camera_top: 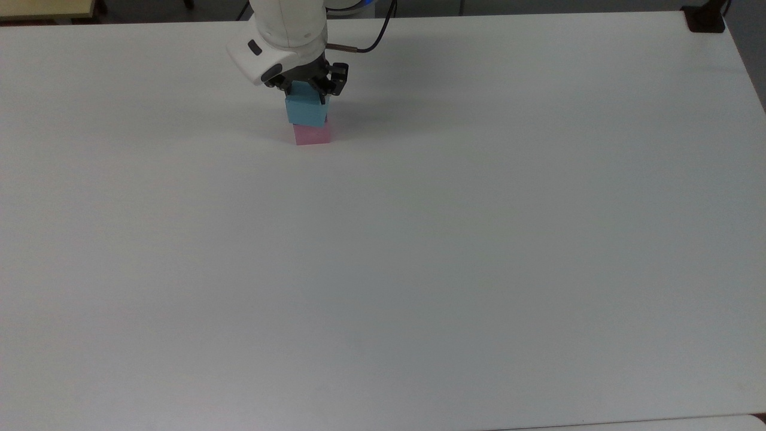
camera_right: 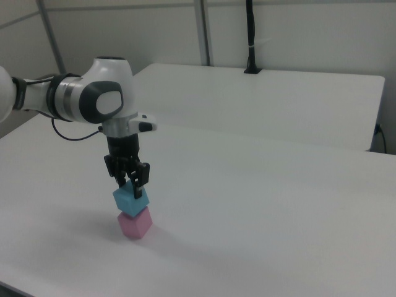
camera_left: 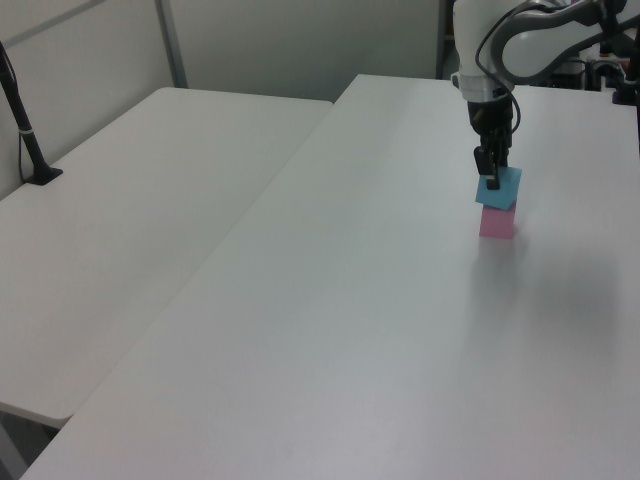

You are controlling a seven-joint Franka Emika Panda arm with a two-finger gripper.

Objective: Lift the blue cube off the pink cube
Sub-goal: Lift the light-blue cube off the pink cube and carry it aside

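The blue cube [camera_top: 307, 111] sits on top of the pink cube [camera_top: 312, 135] at the far left-centre of the white table [camera_top: 419, 239] in the top view. The blue cube is turned a little against the pink one. My gripper [camera_top: 305, 90] hangs straight down over the stack, closed, with a dark finger on either side of the blue cube's upper part. In the left view the gripper [camera_left: 492, 178] reaches the blue cube [camera_left: 500, 192] above the pink cube [camera_left: 497, 223]. In the right view the gripper [camera_right: 130, 185] straddles the top of the blue cube [camera_right: 130, 200], which rests on the pink cube [camera_right: 135, 224].
A black post base [camera_top: 706, 18] stands at the table's far right corner in the top view. A second white table [camera_left: 130, 200] adjoins at the left view's left, carrying a black pole [camera_left: 25, 130]. A black cable [camera_top: 374, 36] trails behind the arm.
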